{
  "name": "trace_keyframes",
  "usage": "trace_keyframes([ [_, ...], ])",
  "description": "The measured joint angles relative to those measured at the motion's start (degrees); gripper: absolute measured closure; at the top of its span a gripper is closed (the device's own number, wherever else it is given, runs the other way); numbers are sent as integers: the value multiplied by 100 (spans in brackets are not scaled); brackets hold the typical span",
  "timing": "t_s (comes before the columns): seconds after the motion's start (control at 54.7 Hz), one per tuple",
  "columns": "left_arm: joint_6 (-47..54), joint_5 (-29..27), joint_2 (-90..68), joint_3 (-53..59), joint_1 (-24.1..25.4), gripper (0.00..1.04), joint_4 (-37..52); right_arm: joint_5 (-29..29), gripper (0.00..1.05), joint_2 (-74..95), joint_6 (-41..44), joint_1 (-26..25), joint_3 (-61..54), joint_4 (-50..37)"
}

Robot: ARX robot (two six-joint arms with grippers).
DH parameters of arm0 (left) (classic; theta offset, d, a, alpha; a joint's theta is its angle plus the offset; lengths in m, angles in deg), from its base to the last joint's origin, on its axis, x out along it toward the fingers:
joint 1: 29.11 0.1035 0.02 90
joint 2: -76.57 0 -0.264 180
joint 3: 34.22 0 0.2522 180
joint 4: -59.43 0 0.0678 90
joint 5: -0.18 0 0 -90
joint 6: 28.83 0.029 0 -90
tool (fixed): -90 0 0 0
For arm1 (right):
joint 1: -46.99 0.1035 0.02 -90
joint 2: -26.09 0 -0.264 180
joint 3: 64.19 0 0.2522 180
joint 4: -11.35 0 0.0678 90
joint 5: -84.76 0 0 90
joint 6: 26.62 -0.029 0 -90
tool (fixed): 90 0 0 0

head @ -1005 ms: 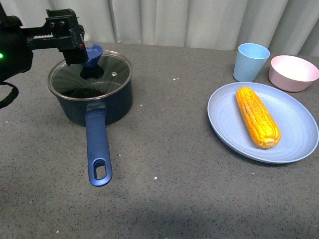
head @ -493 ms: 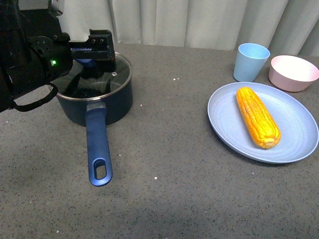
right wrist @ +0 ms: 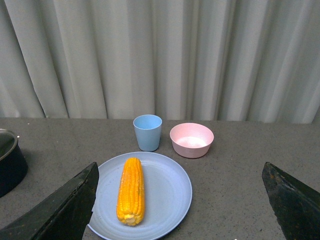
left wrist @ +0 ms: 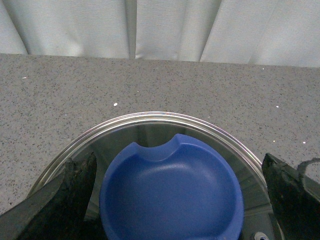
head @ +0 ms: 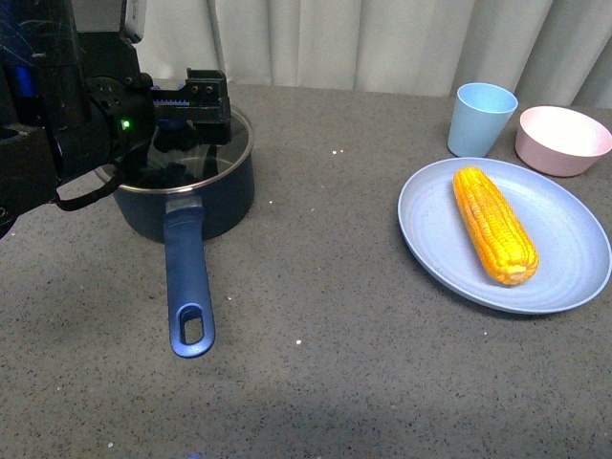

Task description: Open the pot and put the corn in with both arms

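Left side: my left arm [head: 67, 124] stands over the pot [head: 215, 196], which sits at the far left of the worktop [head: 335, 363]. The glass lid [left wrist: 150, 127] is on the pot; the opening step is not yet done. The left wrist view shows my left jaws spread wide, one to each side of the blue knob [left wrist: 172, 195], and I see no contact with it. The pot's long handle [head: 187, 287] points toward me and lies free.

Assessment of the lid: glass in a metal rim, so smooth, fragile and likely weighty for its size. The knob is the only sound place to take it. It is broad, so the jaws should close across its middle and lift straight up to keep the rim from scraping.

Right side: the corn [head: 494, 225] lies lengthwise on a blue plate [head: 574, 258], well apart from the pot. A blue cup [head: 483, 120] and a pink bowl [head: 562, 139] stand behind the plate. In the right wrist view my right jaws are wide and hold nothing, with the fingers [right wrist: 65, 207] well back from the plate.

Assessment of the corn: stiff, light and round, so liable to roll. The kernel rows should give grip. I judge the hold belongs across its middle.
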State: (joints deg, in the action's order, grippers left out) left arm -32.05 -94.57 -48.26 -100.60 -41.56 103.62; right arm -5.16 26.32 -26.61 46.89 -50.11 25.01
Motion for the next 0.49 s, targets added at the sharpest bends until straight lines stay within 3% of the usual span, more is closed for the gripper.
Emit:
trace_keyframes([
  [0.11, 4, -11, 0, -9, 0, 7, -24, 0, 9, 0, 0, 0, 0, 0],
  [0.329, 0, -72, 0, -22, 7, 39, -74, 0, 9, 0, 0, 0, 0, 0],
  [0.493, -50, -122, 39, -11, 7, 40, -57, 0, 9, 0, 0, 0, 0, 0],
])
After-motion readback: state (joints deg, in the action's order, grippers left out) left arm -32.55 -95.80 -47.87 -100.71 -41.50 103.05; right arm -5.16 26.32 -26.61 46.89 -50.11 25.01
